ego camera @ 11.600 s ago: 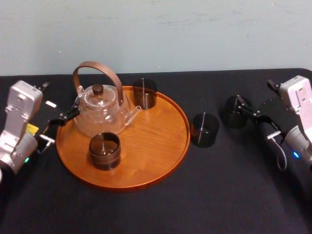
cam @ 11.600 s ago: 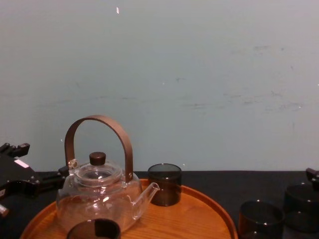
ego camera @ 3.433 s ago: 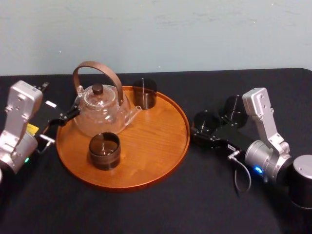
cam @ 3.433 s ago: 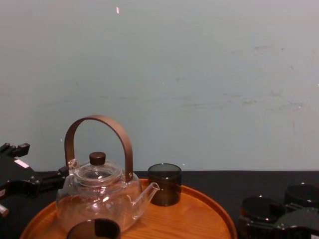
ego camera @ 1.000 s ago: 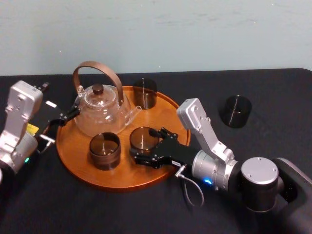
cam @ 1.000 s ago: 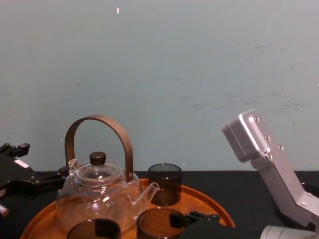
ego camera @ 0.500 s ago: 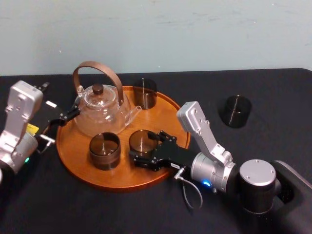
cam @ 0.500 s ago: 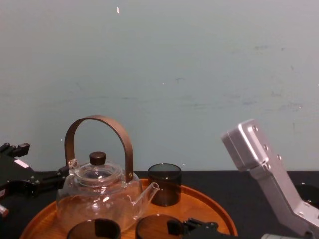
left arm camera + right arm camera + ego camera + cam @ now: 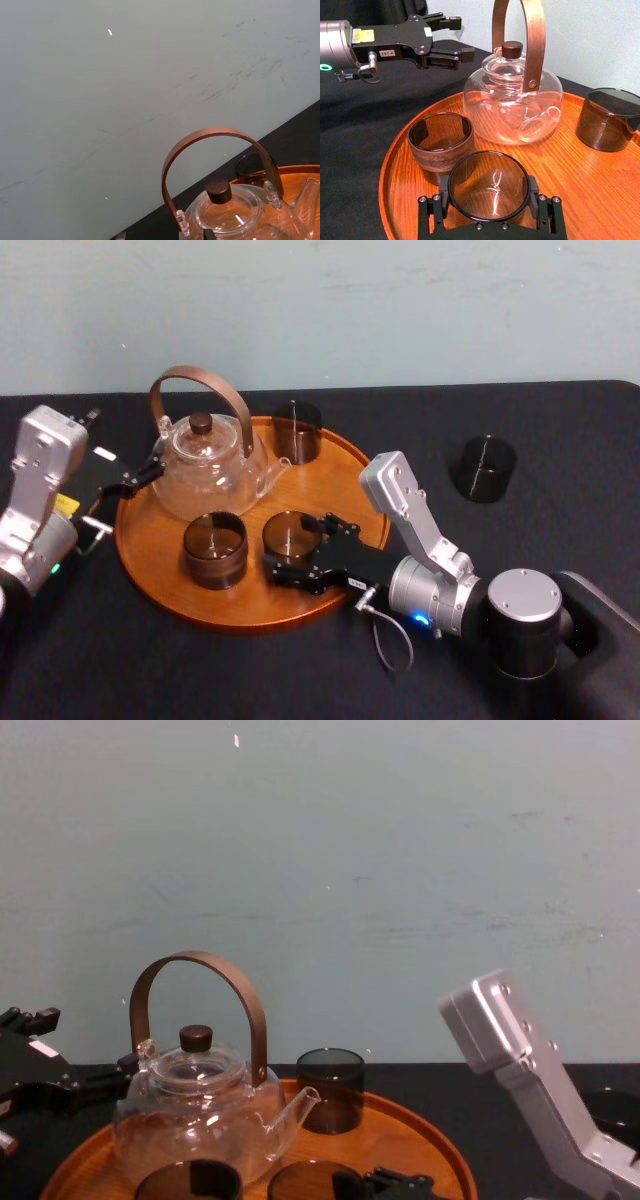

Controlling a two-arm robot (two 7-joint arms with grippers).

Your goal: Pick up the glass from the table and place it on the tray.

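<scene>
We look down on a black table [image 9: 200, 660] carrying a round wooden tray [image 9: 335, 485] toward its left side. The right gripper [image 9: 293, 558] reaches in over the tray's near right rim. Its fingers [image 9: 443, 189] are pressed against opposite sides of a smoky glass [image 9: 291, 537], pinching it upright. The glass sits inside the rim, between the tray's middle and its near edge. In the right wrist view the gripper body hides the base of the glass, so we cannot tell whether it rests on the wood or hangs just above it. In the chest view the picture's bottom edge cuts the glass off, leaving just its rim.

Just beside it, on the left, stands a second glass [image 9: 214, 548] with a brown band around its lower half. The two look close but apart. A clear glass teapot [image 9: 205, 465] with a curved brown handle stands at the tray's far left. A third dark glass [image 9: 297, 430] stands against the tray's far edge. A fourth glass [image 9: 482, 468] stands alone on the table, well off the tray toward the table's right edge.

The left gripper [image 9: 140, 476] is parked at the tray's left rim, near the teapot. Its fingers [image 9: 451, 21] are spread with nothing between them. Most of that arm is cut off at the picture's left side.
</scene>
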